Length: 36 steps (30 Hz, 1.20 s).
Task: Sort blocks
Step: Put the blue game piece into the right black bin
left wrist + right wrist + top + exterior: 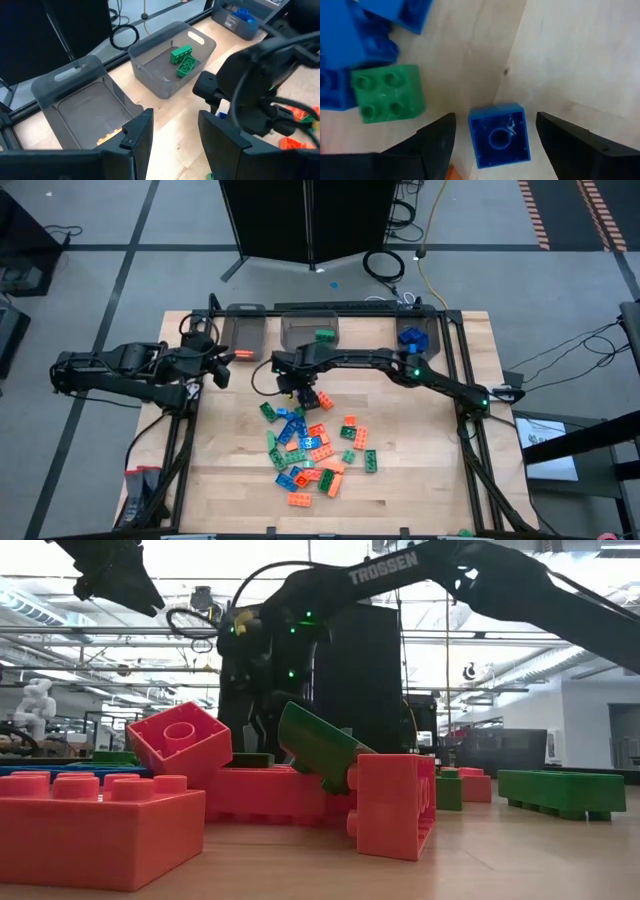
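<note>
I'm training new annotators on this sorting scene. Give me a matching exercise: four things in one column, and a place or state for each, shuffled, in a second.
Things:
1. right gripper
2. left gripper
3. middle bin
4. left bin

Places or states:
A. holds two green blocks
B. open over an upside-down blue block
C. has orange blocks at its near edge
D. open, hovering by the left bin

Pairs: 1-B, 2-D, 3-A, 4-C
</note>
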Motion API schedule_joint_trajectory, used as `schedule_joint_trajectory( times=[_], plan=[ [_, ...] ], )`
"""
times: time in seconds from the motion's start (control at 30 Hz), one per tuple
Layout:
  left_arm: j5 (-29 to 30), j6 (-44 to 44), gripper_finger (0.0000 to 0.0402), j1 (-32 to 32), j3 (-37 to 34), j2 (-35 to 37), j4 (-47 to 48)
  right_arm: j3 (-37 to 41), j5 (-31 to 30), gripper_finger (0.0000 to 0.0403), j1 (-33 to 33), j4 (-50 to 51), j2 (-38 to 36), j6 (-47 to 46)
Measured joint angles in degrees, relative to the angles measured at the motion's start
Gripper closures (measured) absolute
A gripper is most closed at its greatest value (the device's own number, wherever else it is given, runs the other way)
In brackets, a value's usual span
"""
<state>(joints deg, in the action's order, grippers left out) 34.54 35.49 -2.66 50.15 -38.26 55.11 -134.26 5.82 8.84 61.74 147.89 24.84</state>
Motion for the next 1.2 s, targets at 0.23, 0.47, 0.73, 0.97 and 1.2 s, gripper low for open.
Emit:
schedule_joint_trajectory(
  times=[0.23,0.47,0.73,0.97,1.2],
  plan=[
    [-0.15,0.08,0.0241,0.0,0.0,0.0,1.35,-0.13,-3.23,0.0171,-0.15,0.82,0.97,-1.49],
    [-0.13,0.08,0.0241,0.0,0.0,0.0,1.34,-0.15,-3.71,0.0289,-0.1,1.19,1.05,-2.32],
    [-0.11,-0.05,0.0241,0.0,0.0,-0.02,1.36,0.14,-6.0,0.0289,0.02,2.58,-0.85,-4.66],
    [0.0,0.02,0.0241,0.0,0.0,-0.02,1.37,-0.02,-5.21,0.0289,2.7,11.44,-11.93,-3.92],
    [0.25,0.19,0.0241,0.0,0.0,-0.01,0.9,0.03,-10.17,0.0289,10.5,22.21,-24.51,-4.6]
  ],
)
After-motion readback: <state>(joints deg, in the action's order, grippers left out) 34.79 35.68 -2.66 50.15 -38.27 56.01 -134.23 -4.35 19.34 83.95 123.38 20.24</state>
